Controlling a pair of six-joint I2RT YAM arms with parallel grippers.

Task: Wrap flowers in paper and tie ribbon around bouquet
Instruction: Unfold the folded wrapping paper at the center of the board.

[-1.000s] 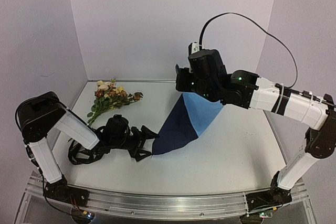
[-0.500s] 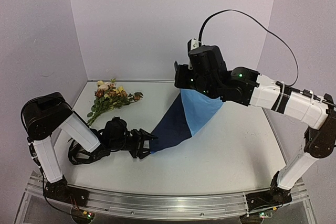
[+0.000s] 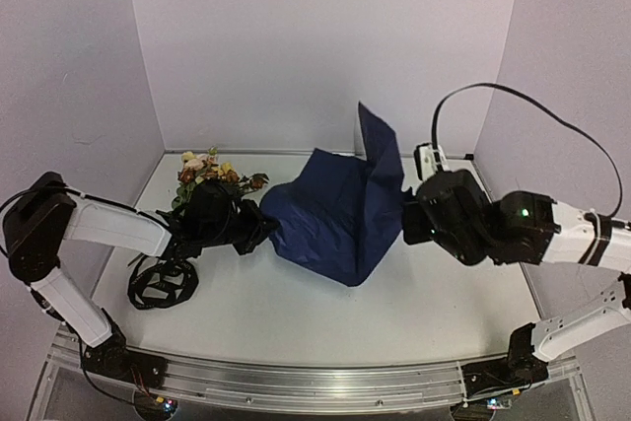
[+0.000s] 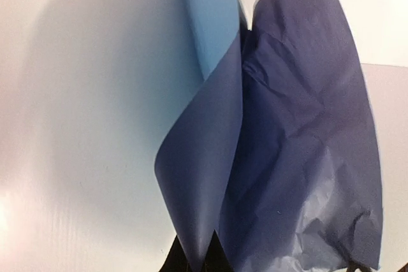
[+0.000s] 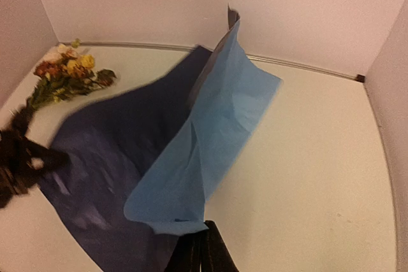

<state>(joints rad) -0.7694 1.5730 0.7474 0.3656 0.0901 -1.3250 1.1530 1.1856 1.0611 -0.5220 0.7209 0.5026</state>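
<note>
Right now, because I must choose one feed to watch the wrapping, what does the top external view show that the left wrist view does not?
Only the top external view shows the flowers near the back-left corner and the right claw at the right edge of the paper. Only the left wrist view shows the paper's light-blue face and its fine creases. Both show the paper standing up in a fold, with the left claw shut on its edge.
</note>
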